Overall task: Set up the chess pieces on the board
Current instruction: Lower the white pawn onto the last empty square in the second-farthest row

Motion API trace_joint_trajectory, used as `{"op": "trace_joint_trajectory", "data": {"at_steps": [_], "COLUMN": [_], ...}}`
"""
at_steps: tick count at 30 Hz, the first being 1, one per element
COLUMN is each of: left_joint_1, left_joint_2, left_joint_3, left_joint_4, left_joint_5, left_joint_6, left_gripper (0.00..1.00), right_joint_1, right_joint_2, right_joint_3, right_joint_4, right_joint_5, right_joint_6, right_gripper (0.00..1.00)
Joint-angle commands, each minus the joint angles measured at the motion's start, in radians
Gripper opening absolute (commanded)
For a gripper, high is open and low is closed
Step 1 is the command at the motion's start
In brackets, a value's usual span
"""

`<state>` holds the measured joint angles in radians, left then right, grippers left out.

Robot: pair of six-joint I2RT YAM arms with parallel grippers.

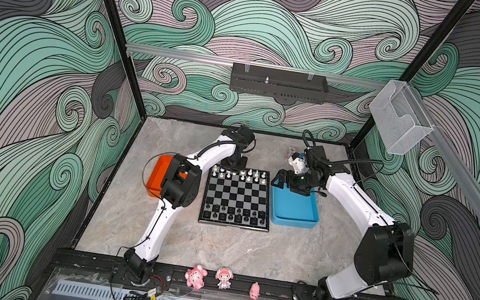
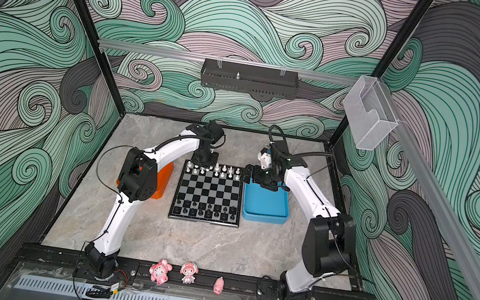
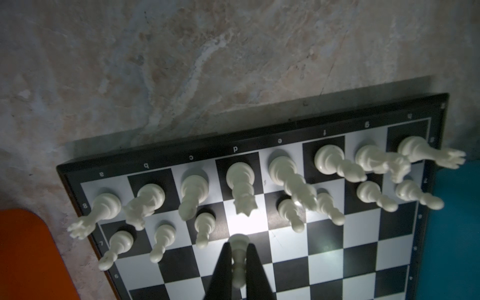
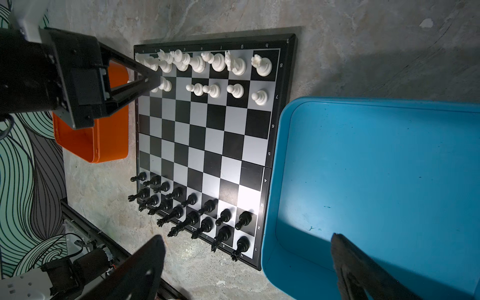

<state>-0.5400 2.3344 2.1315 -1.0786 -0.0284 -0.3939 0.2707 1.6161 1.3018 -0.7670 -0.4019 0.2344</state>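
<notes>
The board (image 1: 233, 225) lies mid-table between two trays. White chess pieces (image 1: 249, 174) fill its far two rows and black ones (image 1: 232, 214) its near two rows. My left gripper (image 3: 239, 245) is shut on a white pawn (image 3: 239, 259), held low over the white pawn row, at the bare lit square in front of the queen (image 3: 240, 185). In both top views this gripper (image 1: 230, 170) (image 2: 202, 166) stands at the board's far edge. My right gripper (image 4: 246, 237) is open and holds nothing. It hovers over the blue tray's far left corner (image 1: 284, 181).
An orange tray (image 1: 154, 178) sits left of the board, partly under the left arm. A blue tray (image 1: 294, 212) touches the board's right side. Three pink figurines (image 1: 195, 276) stand on the front rail. A black shelf (image 1: 279, 84) hangs on the back wall.
</notes>
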Motion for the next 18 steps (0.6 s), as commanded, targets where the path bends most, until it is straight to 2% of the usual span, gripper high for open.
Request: {"op": "trace_joint_trajectory", "data": {"at_steps": [1,18], "left_joint_1": [-0.011,-0.013], "left_joint_2": [0.026,0.031], "left_joint_3": [0.035,0.010], "left_joint_4": [-0.003,0.020], "left_joint_5": [0.005,-0.008], "left_joint_6": [-0.017,-0.056], "left_gripper": [0.10,0.10], "right_joint_1": [-0.005,-0.009], "right_joint_2": [0.003,0.007], "right_joint_3": [-0.012,-0.015], "right_joint_4": [-0.011,-0.009], "right_joint_5": [-0.012,-0.014], "right_joint_6": [-0.019,-0.018], "right_gripper": [0.99,0.99]}}
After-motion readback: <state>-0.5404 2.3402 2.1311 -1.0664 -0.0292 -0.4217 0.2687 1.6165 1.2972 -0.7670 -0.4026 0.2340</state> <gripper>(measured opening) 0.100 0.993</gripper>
